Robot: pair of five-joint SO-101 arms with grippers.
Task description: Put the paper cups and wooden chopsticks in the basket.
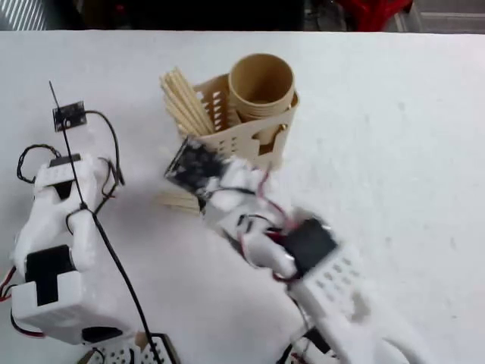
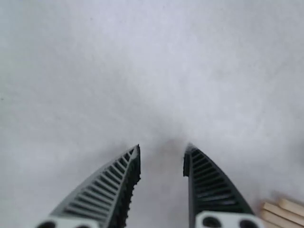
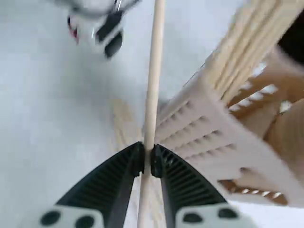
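Risk lies with your right gripper point(image 3: 147, 152): fingers pinched shut on one chopstick point(image 3: 154, 71) at the near-left corner of the basket point(image 3: 199, 128). Tilt it carelessly and the stick could catch the slatted wall or twist loose. Your left gripper point(image 2: 164, 151) hangs part open, empty, left of it.
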